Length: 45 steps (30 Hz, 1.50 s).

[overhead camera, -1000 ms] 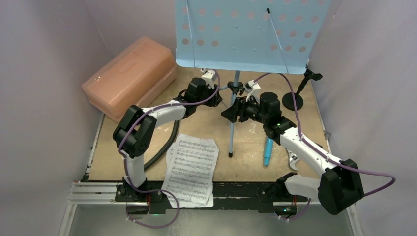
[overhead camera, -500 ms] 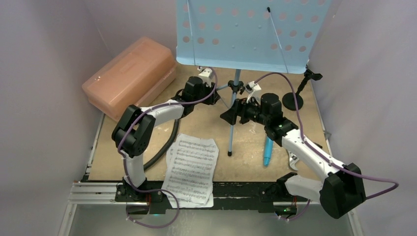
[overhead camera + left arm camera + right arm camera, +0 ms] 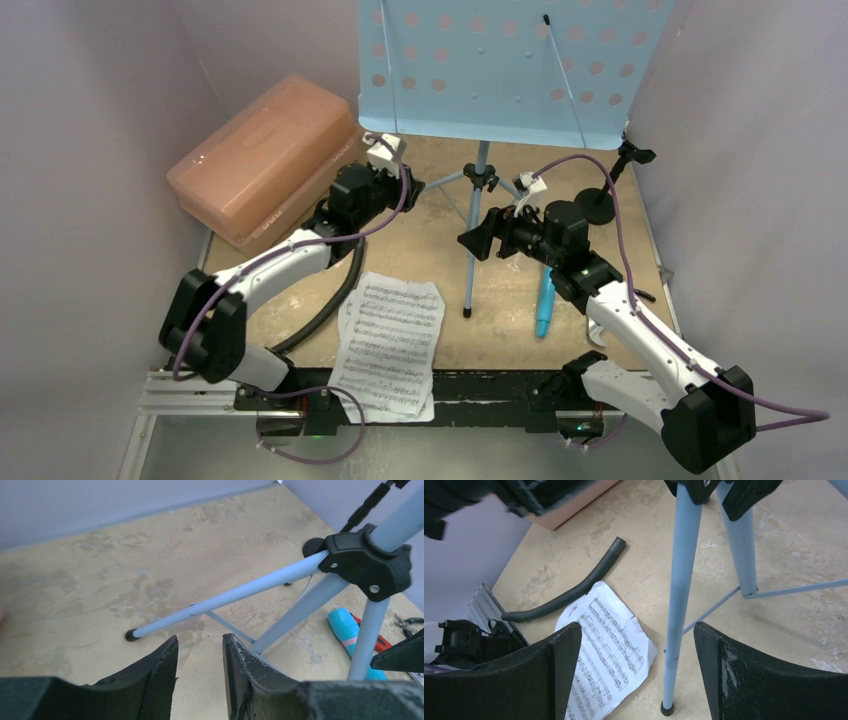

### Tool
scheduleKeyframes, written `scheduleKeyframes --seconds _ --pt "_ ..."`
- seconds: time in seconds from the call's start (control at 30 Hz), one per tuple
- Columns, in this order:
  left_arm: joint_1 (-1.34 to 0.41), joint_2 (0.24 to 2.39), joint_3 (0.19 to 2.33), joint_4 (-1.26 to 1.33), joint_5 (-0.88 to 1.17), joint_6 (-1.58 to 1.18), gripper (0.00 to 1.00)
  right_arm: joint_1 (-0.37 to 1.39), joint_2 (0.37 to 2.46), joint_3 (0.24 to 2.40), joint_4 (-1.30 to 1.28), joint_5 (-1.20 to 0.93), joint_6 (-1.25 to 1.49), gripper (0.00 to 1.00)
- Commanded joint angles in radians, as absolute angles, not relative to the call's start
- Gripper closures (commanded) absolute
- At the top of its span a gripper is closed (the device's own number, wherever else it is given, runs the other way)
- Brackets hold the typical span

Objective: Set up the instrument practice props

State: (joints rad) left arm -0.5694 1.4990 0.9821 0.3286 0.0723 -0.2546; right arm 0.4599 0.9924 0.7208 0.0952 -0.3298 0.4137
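While the light-blue music stand (image 3: 500,70) stood on its tripod (image 3: 367,567) toward the back of the table (image 3: 420,255), both arms sat low around its legs. The left gripper (image 3: 200,645) had its jaws only slightly apart, nothing in them, just short of one leg. The right gripper (image 3: 638,628) was spread wide, also empty, facing the front leg. The sheet music (image 3: 390,340) lay flat at the near edge, the turquoise microphone (image 3: 543,315) lay right of the tripod, and the mic stand (image 3: 597,205) stood back right.

Tripod legs (image 3: 240,591) (light blue) beyond fingers (image 3: 159,682)
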Motion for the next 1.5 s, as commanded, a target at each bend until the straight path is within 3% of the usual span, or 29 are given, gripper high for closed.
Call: scheduleKeyframes --seconds 0.0,0.23,0.5,0.63,0.9,1.13,1.47 --pt "-0.561 1.339 0.914 0.275 -0.071 -0.145 0.62 0.467 0.956 0.696 0.099 -0.306 0.386 0.15" --pt "-0.563 1.084 0.804 0.104 -0.205 -0.045 0.57 0.467 0.945 0.683 0.129 -0.314 0.384 0.14" --pt "-0.562 0.878 0.759 -0.175 -0.305 -0.18 0.51 0.466 0.948 0.675 0.139 -0.337 0.379 0.14" --pt "-0.562 0.843 0.779 -0.392 -0.394 -0.422 0.24 0.466 0.95 0.673 0.143 -0.346 0.377 0.14" --pt "-0.562 0.855 0.738 -0.598 -0.29 -0.673 0.21 0.466 0.941 0.664 0.14 -0.347 0.374 0.14" --pt "-0.563 0.856 0.647 -0.549 -0.066 -0.755 0.22 0.466 0.923 0.646 0.133 -0.322 0.408 0.14" --pt "-0.563 0.924 0.586 -0.611 0.038 -0.86 0.22 0.466 0.92 0.637 0.125 -0.302 0.413 0.14"
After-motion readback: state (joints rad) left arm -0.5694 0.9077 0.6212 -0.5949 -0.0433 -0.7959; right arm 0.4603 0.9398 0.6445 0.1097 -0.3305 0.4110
